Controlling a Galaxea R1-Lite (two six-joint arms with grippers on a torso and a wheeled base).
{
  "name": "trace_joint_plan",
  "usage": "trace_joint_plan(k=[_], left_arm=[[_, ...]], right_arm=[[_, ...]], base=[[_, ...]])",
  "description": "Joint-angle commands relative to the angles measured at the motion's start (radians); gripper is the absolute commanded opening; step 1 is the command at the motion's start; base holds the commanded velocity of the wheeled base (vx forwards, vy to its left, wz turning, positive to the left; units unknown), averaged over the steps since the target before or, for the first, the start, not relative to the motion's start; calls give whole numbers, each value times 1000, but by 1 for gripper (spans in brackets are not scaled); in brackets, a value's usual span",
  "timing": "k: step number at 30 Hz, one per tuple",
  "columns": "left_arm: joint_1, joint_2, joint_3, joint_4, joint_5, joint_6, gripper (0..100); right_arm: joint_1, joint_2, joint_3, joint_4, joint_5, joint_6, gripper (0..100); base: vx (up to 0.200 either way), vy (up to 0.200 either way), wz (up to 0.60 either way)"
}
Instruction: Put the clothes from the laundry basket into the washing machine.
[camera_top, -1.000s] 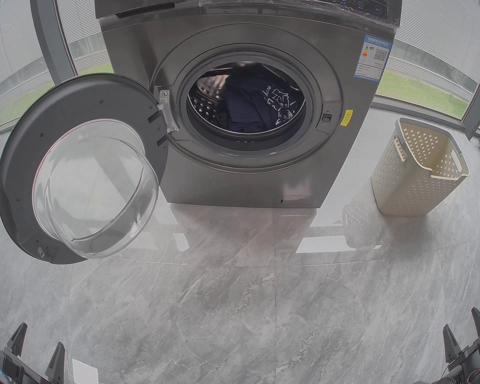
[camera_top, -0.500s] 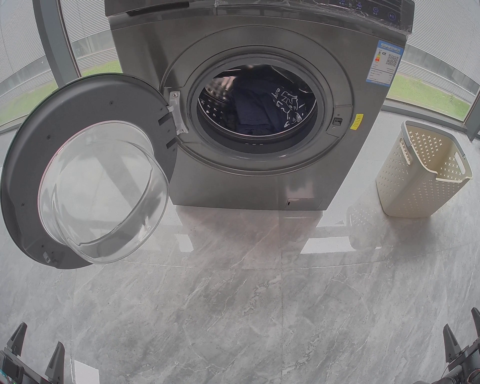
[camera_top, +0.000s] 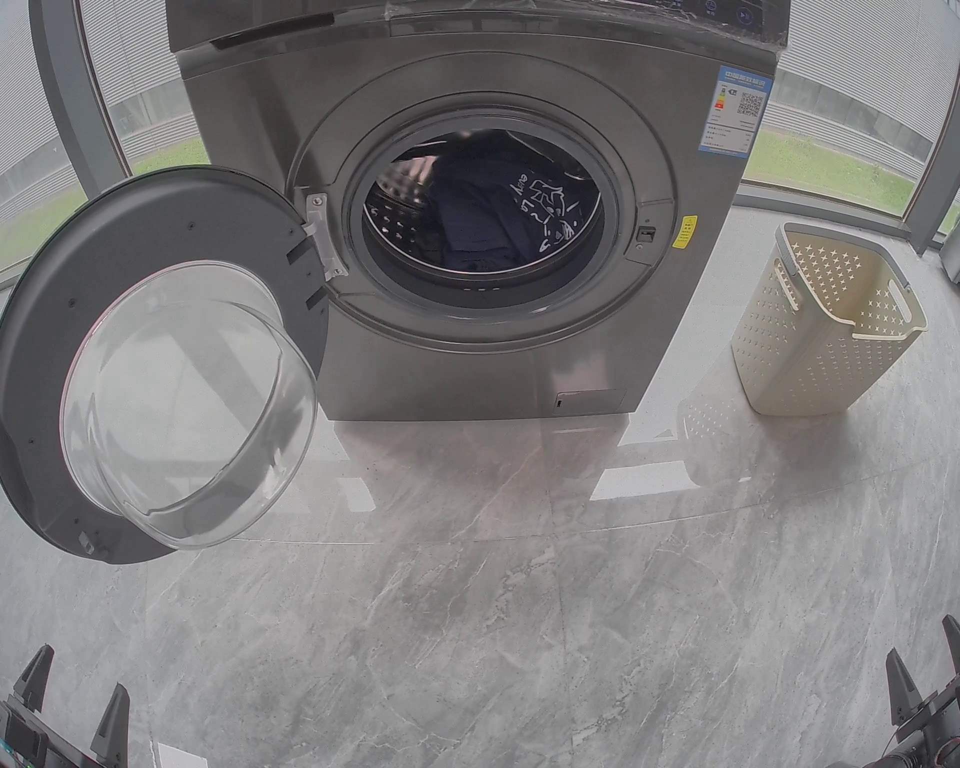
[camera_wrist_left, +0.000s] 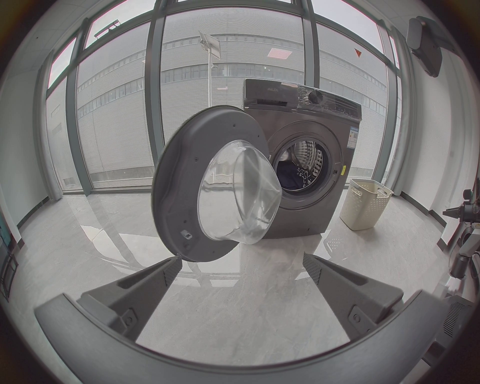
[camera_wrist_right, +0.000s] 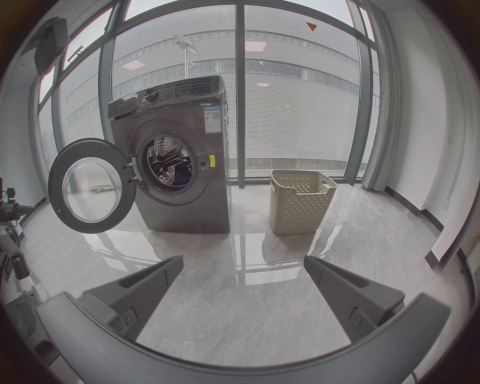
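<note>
The clothes (camera_top: 490, 205) lie inside the drum of the washing machine (camera_top: 480, 370). They form a soft, crumpled heap of dark navy cloth with a white print on its right-hand folds. The heap stands wider than it is tall, piled against the perforated metal drum wall, and its printed side faces the round opening. No clear long axis can be made out in the bundle.

The machine is a boxy front loader in brushed grey metal. Its round door (camera_top: 60, 300) is swung fully open to the left on its hinge, and the bulging clear bowl (camera_top: 190, 420) in the door faces outward. A blue-and-white label (camera_top: 738, 110) sits at the upper right of the machine's front.

The laundry basket (camera_top: 790, 350) is cream plastic with perforated walls and cut-out handles. It stands upright on the floor to the right of the machine, near it but not touching, with its open mouth facing up.

The left gripper (camera_wrist_left: 241, 259) and the right gripper (camera_wrist_right: 242, 260) are low over the glossy grey marbled floor (camera_top: 520, 620), well apart from the machine. Each has its dark wedge-shaped fingers spread wide, holding and touching nothing. Both point toward the machine.
</note>
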Motion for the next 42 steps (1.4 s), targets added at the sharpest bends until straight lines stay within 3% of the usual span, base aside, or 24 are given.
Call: trace_joint_plan(k=[1, 9, 19, 25, 31, 42], left_arm=[[0, -9, 18, 0, 0, -1, 100], [0, -9, 18, 0, 0, -3, 100], [0, -9, 18, 0, 0, -1, 100], [0, -9, 18, 0, 0, -1, 100], [0, -9, 18, 0, 0, 5, 100], [0, -9, 18, 0, 0, 11, 100]], right_arm=[[0, -11, 10, 0, -1, 0, 100], [0, -11, 10, 0, -4, 3, 100], [0, -11, 10, 0, -3, 1, 100], [0, -13, 10, 0, -1, 0, 100], [0, -11, 10, 0, -1, 0, 100], [0, -11, 10, 0, -1, 0, 100]], base=[[0, 0, 0], [0, 0, 450], [0, 0, 0], [-200, 0, 0], [0, 0, 0], [0, 200, 0]])
